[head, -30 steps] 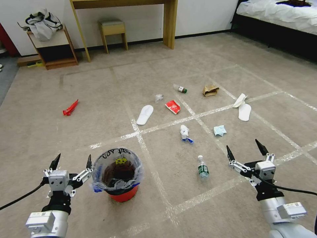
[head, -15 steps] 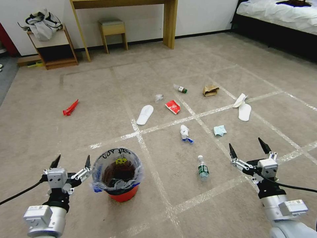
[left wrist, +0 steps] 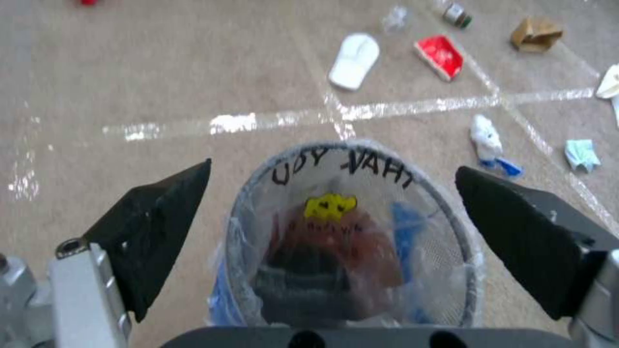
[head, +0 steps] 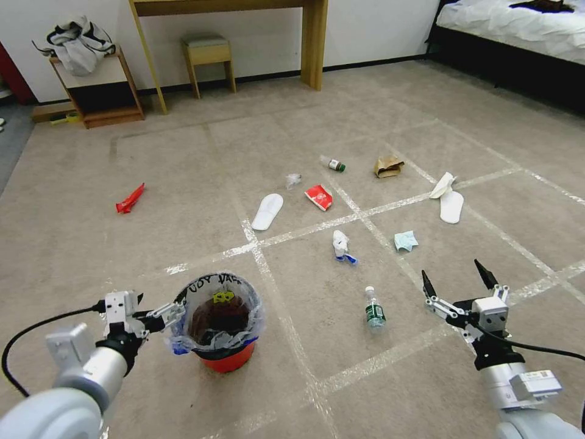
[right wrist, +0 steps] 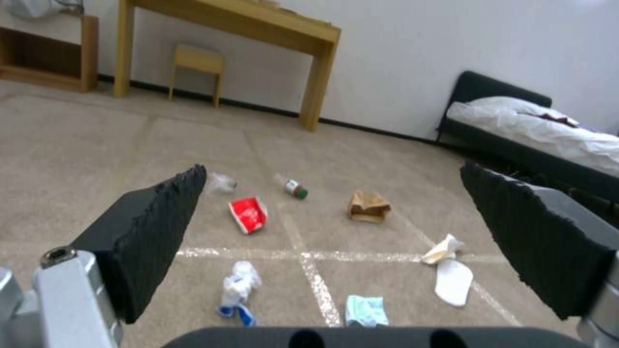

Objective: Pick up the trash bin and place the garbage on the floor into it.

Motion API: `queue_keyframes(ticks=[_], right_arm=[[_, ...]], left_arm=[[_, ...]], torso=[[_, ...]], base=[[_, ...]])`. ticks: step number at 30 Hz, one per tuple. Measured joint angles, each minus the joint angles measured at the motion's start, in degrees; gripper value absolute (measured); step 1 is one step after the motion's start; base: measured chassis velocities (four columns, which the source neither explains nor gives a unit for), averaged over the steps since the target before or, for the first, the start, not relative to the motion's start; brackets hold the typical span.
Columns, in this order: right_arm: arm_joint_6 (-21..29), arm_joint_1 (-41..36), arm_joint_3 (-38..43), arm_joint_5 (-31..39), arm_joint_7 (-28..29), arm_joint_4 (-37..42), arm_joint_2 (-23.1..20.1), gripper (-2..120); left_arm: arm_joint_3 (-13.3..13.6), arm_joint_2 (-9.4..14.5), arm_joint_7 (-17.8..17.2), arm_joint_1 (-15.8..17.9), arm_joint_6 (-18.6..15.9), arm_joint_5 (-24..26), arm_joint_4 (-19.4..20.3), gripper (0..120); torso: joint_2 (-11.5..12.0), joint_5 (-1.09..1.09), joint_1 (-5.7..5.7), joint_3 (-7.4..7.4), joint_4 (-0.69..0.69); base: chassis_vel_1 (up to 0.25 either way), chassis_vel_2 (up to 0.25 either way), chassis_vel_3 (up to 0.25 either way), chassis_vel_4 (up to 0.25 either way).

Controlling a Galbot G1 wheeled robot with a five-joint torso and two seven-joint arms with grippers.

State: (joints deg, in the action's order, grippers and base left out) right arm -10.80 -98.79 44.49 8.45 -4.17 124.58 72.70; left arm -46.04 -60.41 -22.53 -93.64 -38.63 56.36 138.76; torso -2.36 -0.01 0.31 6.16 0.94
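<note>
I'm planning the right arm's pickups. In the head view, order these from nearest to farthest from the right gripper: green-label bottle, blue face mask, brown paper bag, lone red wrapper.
From the right gripper:
1. Blue face mask, just ahead of it, and green-label bottle, to its left: too close to call.
2. Brown paper bag, farther ahead.
3. Lone red wrapper, far across on the left.

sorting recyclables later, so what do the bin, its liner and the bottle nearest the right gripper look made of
The trash bin looks like smooth red plastic, judging by its even glossy wall.
Its liner seems to be thin clear plastic film: see-through, wrinkled, with black lettering.
The bottle appears to be clear plastic with a green label; glass cannot be ruled out.
</note>
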Motion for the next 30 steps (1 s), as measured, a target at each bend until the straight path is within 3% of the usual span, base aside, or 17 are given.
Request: queue_keyframes(ticks=[3, 6, 9, 14, 21, 24, 30], right_arm=[[-0.02, 0.01, -0.03, -0.19, -0.02, -0.13, 0.22, 100], [-0.11, 0.13, -0.14, -0.62, -0.07, -0.81, 0.96, 100], [-0.19, 0.16, -0.21, -0.92, -0.10, -1.22, 1.41, 100], [-0.21, 0.17, -0.21, -1.16, -0.11, -1.74, 1.77, 100], [-0.22, 0.37, -0.33, -1.38, -0.08, -2.41, 2.30, 100], [-0.22, 0.35, 0.37, -1.17, 0.01, -2.79, 2.24, 100], [-0.26, 1.01, 1.10, -0.36, 0.07, -3.91, 1.74, 100]], left_arm=[[-0.42, 1.41, -1.99, 0.85, -1.42, 2.98, -0.38, 100], [-1.54, 4.50, -6.68, 2.62, -3.89, 11.14, -2.17, 100], [-2.16, 5.79, -9.82, 3.91, -4.05, 15.33, -3.63, 100], [-2.40, 6.88, -12.33, 5.05, -4.05, 17.82, -5.20, 100], [-0.05, 6.40, -14.02, 7.36, -3.89, 17.96, -8.68, 100], [4.08, 4.44, -14.06, 9.94, -3.75, 16.09, -12.58, 100], [7.93, 2.66, -14.49, 10.81, -3.64, 13.92, -15.54, 100]], torso=[[0.00, 0.00, 0.00, 0.00, -0.01], [0.00, 0.00, 0.00, 0.00, -0.02], [0.00, 0.01, 0.00, 0.00, -0.01], [0.00, 0.01, 0.00, 0.00, -0.02], [0.00, 0.01, 0.00, 0.00, -0.01], [0.00, 0.01, 0.00, 0.00, -0.01], [0.00, 0.02, 0.00, 0.00, -0.02]], base=[[0.000, 0.000, 0.000, 0.000], [0.000, 0.000, 0.000, 0.000], [0.000, 0.000, 0.000, 0.000], [0.000, 0.000, 0.000, 0.000], [0.000, 0.000, 0.000, 0.000], [0.000, 0.000, 0.000, 0.000], [0.000, 0.000, 0.000, 0.000]])
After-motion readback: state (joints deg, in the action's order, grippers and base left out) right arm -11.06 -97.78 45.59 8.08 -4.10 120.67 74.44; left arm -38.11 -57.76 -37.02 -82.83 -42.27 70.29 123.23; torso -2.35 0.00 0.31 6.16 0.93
